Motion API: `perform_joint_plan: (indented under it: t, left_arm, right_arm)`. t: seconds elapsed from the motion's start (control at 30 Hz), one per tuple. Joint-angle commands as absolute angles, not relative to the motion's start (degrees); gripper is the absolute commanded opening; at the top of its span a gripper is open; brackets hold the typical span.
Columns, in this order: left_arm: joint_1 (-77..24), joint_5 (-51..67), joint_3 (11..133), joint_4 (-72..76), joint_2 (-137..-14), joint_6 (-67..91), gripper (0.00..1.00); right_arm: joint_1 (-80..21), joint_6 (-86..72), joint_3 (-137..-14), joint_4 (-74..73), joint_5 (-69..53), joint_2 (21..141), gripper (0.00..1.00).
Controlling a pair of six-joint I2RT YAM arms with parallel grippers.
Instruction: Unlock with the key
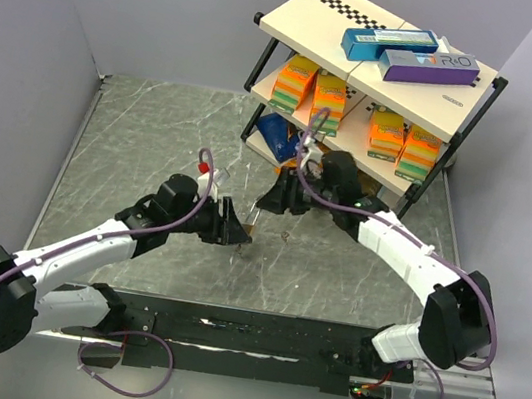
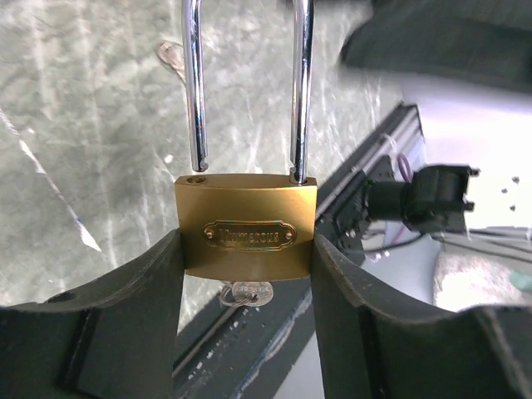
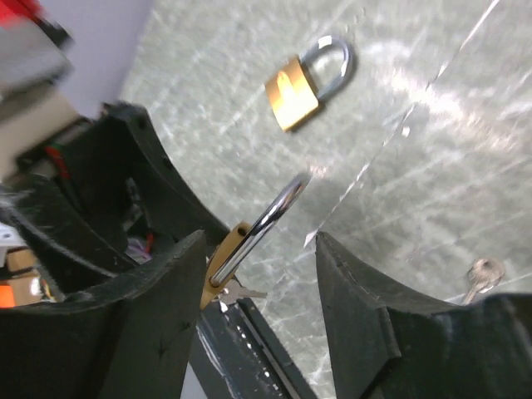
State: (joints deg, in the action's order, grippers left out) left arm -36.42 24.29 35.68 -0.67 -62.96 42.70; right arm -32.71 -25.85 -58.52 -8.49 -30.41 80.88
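The key [image 2: 247, 293] — small, silvery — protrudes beneath the brass padlock [image 2: 247, 224].

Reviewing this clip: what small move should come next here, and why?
Probably close the right gripper on the shackle and swing it aside. The left gripper clamps the padlock body, the key sits in its underside, and one shackle leg already stands clear of its hole. The right jaws are open, and the shackle appears to lie between them.
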Motion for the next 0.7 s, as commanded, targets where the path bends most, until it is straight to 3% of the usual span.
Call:
perform_joint_plan:
  t: [0.0, 0.33, 0.67]
  left_arm:
    - [-36.65, 30.84, 37.09, 3.52, -60.38, 41.31, 0.01]
    - [-36.65, 42.18, 38.76, 2.46, -62.31, 39.90, 0.01]
    - [-36.04, 43.42, 39.03, 3.34, -61.00, 41.21, 0.01]
  right_arm:
    - [-26.47, -26.45, -57.84, -0.27, -40.86, 76.91, 0.63]
    - [-25.75, -22.94, -63.36, 4.92, -60.27, 83.12, 0.63]
    - [-26.63, -23.12, -64.52, 2.64, -70.75, 88.16, 0.61]
